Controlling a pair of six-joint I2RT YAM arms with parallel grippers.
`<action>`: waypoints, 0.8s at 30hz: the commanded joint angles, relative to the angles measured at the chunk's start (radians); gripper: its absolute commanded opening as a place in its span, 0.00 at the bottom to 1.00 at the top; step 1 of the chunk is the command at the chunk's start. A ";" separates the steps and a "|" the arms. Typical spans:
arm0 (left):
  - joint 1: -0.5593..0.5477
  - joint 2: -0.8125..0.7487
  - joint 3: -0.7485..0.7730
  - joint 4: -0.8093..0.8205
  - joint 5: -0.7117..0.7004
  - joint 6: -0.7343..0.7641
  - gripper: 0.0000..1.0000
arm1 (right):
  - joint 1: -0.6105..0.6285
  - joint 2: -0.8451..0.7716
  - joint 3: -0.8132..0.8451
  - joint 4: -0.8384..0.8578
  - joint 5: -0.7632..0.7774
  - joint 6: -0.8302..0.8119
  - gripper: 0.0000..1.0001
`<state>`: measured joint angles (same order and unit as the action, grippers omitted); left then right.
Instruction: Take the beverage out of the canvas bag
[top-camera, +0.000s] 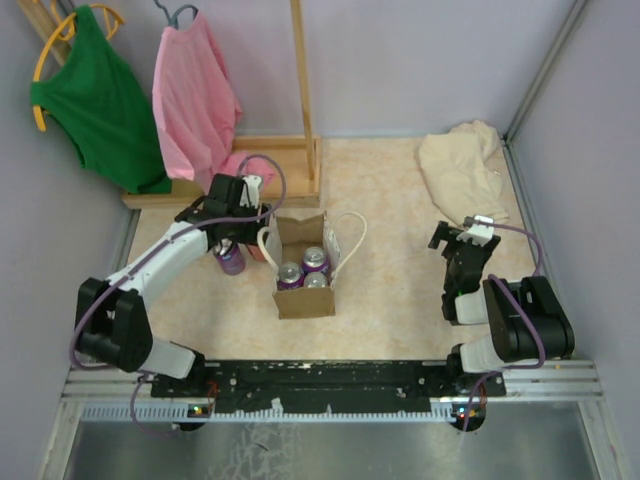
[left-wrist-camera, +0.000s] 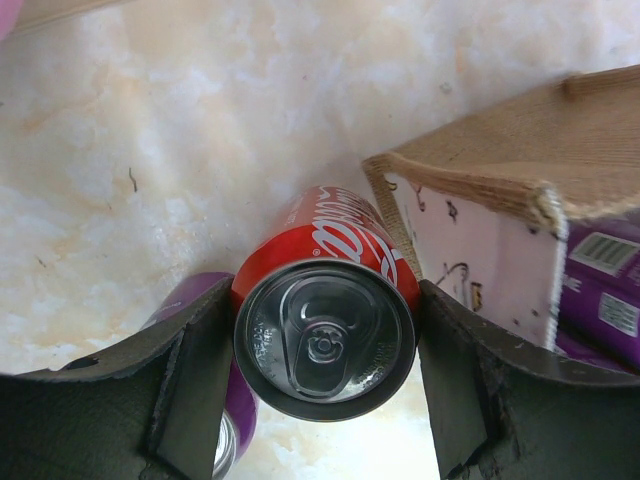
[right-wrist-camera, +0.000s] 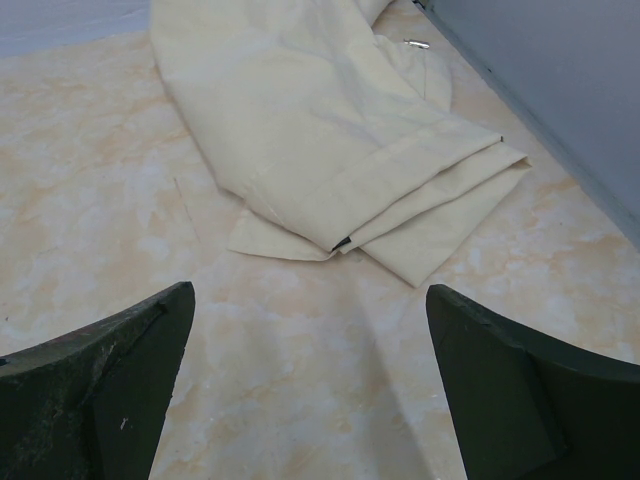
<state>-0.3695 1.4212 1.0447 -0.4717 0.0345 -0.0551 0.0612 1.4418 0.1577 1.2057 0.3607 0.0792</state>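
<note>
the left gripper (left-wrist-camera: 325, 345) was clamped on a red can (left-wrist-camera: 340, 235) just left of the bag (top-camera: 303, 300), which stood mid-table (top-camera: 400, 300) holding three purple cans (top-camera: 315, 260). another purple can (top-camera: 231, 259) stood beside the red one. the right gripper (right-wrist-camera: 310, 390) gaped wide over bare table near a cream cloth (right-wrist-camera: 330, 130) at the far right corner.

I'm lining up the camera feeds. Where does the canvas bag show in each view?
Top external: canvas bag at mid-frame, purple cans inside.
Left wrist: its woven corner at the right edge, beside the gripped red can.
Right wrist: not in it.
Shared landmark: the marbled tabletop, in all three; the cream cloth links top and right wrist.
</note>
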 joint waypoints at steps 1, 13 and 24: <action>-0.017 0.031 0.025 0.020 -0.072 -0.015 0.00 | -0.003 0.003 0.008 0.041 0.002 -0.011 0.99; -0.025 0.110 0.038 0.004 -0.127 -0.028 0.00 | -0.003 0.003 0.008 0.041 0.001 -0.011 0.99; -0.025 0.154 0.083 -0.033 -0.253 -0.030 0.02 | -0.003 0.003 0.008 0.040 0.001 -0.011 0.99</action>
<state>-0.3958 1.5368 1.0840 -0.4793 -0.1219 -0.0834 0.0612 1.4422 0.1577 1.2057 0.3607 0.0792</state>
